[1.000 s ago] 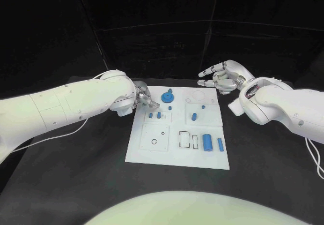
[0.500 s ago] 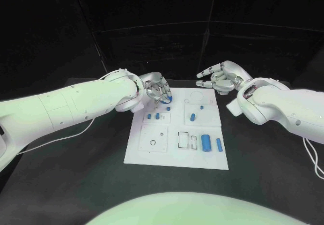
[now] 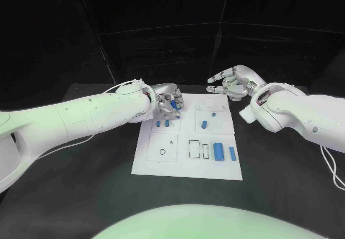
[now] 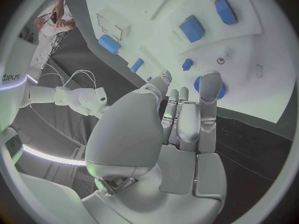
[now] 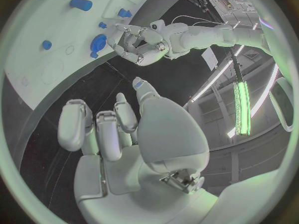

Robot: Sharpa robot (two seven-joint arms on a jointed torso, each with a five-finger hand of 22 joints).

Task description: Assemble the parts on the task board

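left hand (image 3: 167,99) just swung in over the far-left corner of the task board (image 3: 188,167), fingers now curled round the round blue part (image 4: 207,87); right hand (image 3: 231,82) hangs open, so pickup's probably starting

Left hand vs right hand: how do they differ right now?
The left hand is over the board, fingers down at the round blue part; the right hand hangs off the board's far right corner, near no part. Left fingers are bunched; right fingers are spread and hold nothing. Both are silver, on white arms.
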